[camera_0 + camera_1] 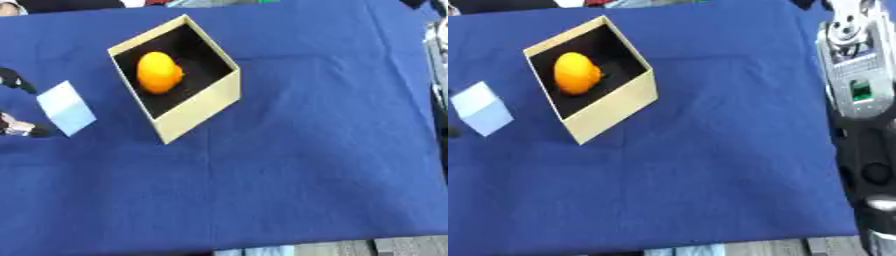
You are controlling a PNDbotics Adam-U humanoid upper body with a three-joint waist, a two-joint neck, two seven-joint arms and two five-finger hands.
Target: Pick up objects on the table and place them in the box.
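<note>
One pale blue block (66,108), boxy, matte, left of the box (197,112); one orange fruit (158,72) inside. Left hand (17,127) beside the block, grip indiscernible; right hand partly seen

We saw only fingertips of the left hand (16,125) at the frame's edge, their curl unclear. The right arm (859,100) was cut off, its hand partly seen. The box (197,107) wall hid part of its floor.

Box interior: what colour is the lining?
Black inside the tan box, behind the orange fruit; clearest in the left eye view.
</note>
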